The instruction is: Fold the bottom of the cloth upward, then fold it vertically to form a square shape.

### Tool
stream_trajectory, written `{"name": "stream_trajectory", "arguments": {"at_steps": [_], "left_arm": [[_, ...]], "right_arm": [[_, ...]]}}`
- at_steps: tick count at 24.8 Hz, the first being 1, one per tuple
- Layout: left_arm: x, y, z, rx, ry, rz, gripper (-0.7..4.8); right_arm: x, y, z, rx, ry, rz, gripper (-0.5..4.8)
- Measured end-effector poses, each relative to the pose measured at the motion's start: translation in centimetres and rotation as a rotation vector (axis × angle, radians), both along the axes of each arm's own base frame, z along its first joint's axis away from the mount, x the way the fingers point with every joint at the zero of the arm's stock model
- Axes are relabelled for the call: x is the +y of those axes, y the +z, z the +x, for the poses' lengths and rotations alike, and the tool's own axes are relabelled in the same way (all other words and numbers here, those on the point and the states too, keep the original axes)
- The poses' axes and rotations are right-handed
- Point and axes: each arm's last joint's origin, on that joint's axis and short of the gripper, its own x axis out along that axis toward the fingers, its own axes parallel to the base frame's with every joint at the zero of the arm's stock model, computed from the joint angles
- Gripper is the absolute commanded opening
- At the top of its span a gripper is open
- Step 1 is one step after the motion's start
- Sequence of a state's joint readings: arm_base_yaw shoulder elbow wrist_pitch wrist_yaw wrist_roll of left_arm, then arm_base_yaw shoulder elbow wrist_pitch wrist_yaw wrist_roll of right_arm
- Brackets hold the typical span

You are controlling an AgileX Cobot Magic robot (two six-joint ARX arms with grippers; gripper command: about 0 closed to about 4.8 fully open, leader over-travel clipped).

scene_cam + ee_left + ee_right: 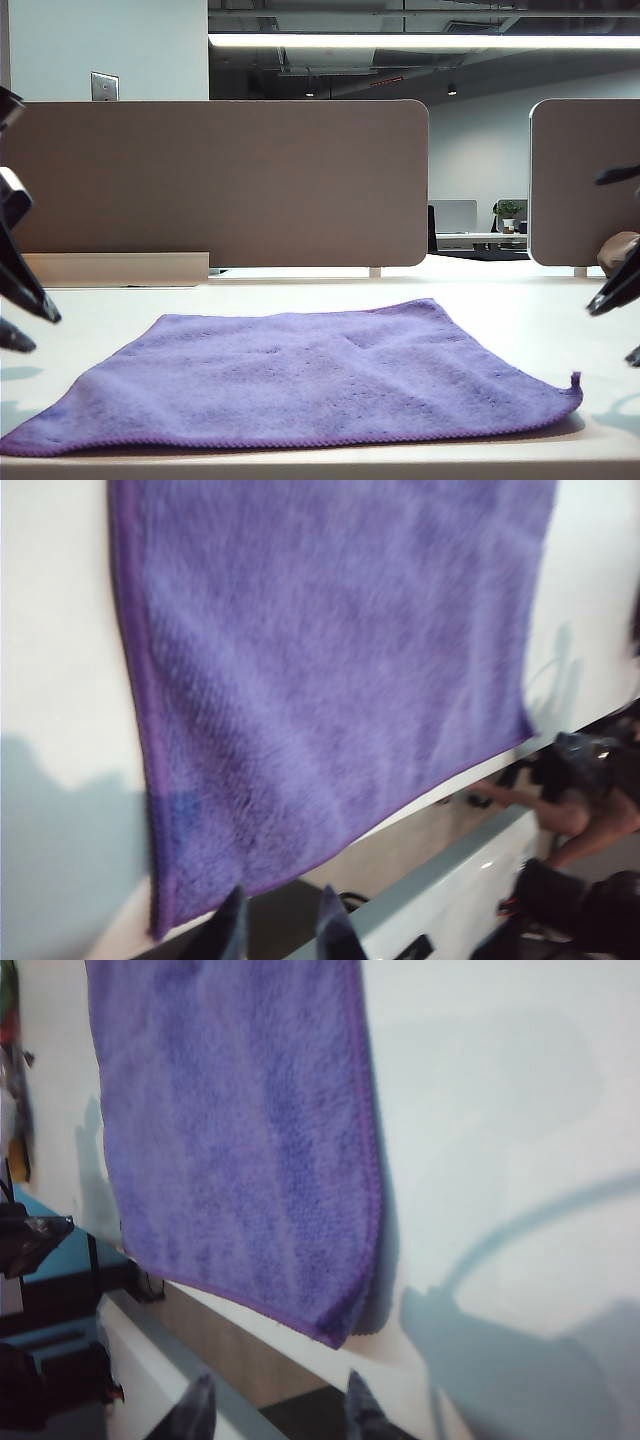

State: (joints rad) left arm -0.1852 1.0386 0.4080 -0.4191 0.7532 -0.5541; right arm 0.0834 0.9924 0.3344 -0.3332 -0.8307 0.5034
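1. The desk (520, 320): pale top, and it carries the cloth (300, 375), spread flat in one layer. No fold made yet, so both folds are left, bottom-up first, then the vertical one.
2. The partition panels (220, 180) stand behind the desk, well beyond the cloth and, as I judge it, clear of the work.
3. Your left pincer (280, 925): jaws partly apart, nothing between them. A near corner of the cloth lies just ahead of the tips, hem in reach.
4. Your right pincer (275, 1410): jaws also part open, empty. The other near corner sits just ahead of it, slightly curled.
5. Small stuff: a tag (576, 378) sticks up at the corner by the right pincer. Nothing lies on the cloth, so I see no obstruction btw pincers and corners.
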Motion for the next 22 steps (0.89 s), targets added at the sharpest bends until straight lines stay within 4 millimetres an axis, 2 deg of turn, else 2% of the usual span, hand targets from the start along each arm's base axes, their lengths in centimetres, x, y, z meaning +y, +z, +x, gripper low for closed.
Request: {"name": "stream_trajectory", "arguments": {"at_steps": [5,12,15,22], "left_arm": [[-0.3,-0.5,0.0,0.028,0.000,0.061,0.94],[-0.2,-1.1,-0.2,0.083,0.021,0.120,0.95],[-0.2,-1.2,-0.2,0.077,0.022,0.133,1.27],[-0.1,-1.2,-0.3,0.074,0.011,0.141,1.27]], "right_arm": [[1.5,-0.4,-0.1,-0.011,0.064,-0.073,1.71],[1.7,-0.5,0.4,-0.045,0.039,-0.119,1.71],[1.8,-1.1,0.8,-0.025,0.042,-0.123,1.71],[2.2,-2.3,2.0,0.007,0.061,-0.082,1.61]]}}
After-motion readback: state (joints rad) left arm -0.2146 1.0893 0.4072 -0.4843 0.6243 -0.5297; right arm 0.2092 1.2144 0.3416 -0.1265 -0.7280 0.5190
